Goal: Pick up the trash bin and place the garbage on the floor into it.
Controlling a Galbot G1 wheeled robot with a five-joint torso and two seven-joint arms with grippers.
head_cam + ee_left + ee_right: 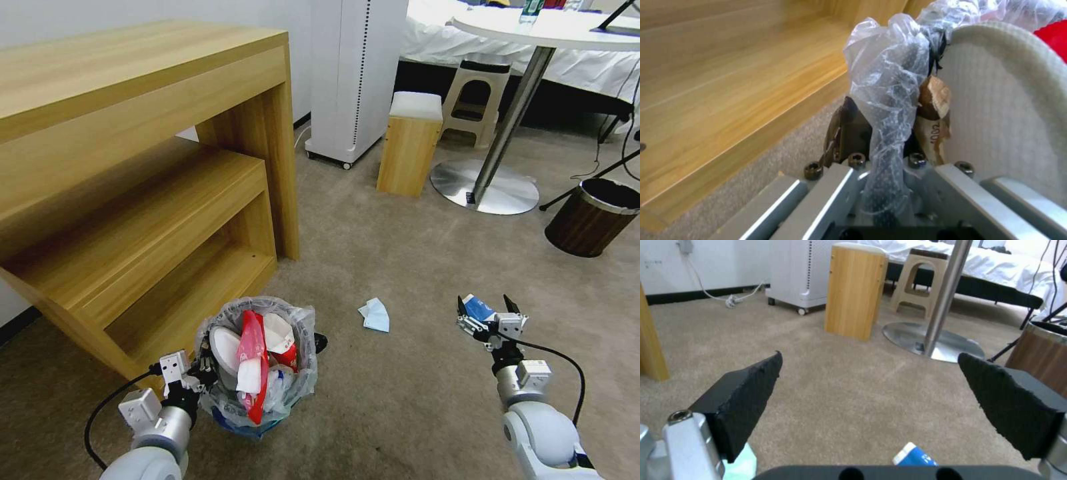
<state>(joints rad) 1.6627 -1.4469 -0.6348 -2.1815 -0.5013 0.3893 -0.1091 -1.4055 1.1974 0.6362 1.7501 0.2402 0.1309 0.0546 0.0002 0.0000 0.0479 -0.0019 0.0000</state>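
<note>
Head cam sits up high, looking forward and down over the carpet (pixel 400 267), taking in both arms and the room beyond. Left wrist cam is jammed right up against the trash bin (pixel 889 100), with the wooden shelf unit (pixel 729 83) alongside. Right wrist cam rides low, looking out level across the floor. It shares the wood-grain bin (pixel 1040 353) and round table base (pixel 925 340) with the head cam.
</note>
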